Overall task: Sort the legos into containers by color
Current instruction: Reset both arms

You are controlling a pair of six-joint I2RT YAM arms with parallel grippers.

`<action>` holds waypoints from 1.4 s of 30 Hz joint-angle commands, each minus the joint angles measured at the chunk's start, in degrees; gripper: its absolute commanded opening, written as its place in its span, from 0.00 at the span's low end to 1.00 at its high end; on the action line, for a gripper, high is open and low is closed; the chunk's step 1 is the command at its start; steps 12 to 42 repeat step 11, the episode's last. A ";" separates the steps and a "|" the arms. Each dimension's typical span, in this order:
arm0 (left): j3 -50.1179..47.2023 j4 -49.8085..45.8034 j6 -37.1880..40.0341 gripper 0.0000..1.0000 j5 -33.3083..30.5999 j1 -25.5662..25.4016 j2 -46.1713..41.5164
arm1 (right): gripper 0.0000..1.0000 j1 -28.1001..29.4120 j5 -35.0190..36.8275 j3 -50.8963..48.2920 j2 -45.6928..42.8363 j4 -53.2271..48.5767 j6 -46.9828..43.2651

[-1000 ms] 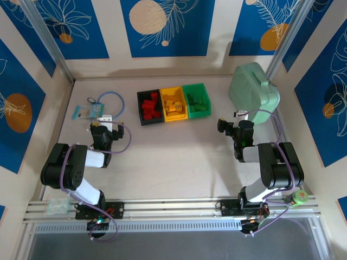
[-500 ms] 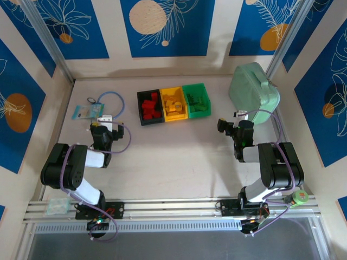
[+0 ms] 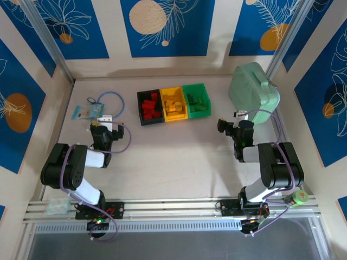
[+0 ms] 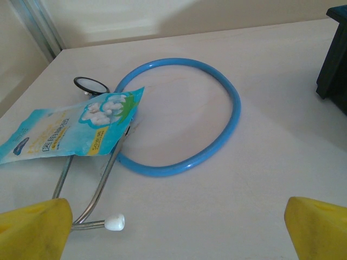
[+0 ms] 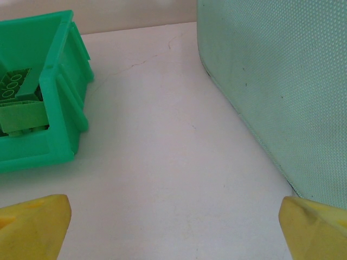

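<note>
Legos sit sorted in containers, upper centre: red in black, yellow in yellow, green in green. Left gripper and right gripper splayed, empty. Sorting looks complete; best park arms away, nudge nothing.

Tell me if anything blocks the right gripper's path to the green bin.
Nothing visible does. Bare table lies between the open right gripper and the green bin, which holds green legos. The mint-green case stands off to the gripper's right, outside that path.
</note>
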 commanded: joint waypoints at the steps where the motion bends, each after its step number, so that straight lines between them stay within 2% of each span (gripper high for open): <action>1: -0.12 0.44 -0.73 1.00 1.01 0.23 -0.59 | 0.99 0.42 -0.50 0.32 -0.71 0.49 0.07; 42: -0.03 0.26 -0.64 1.00 1.32 0.24 -0.63 | 0.99 0.38 -0.56 0.41 -0.60 0.33 0.07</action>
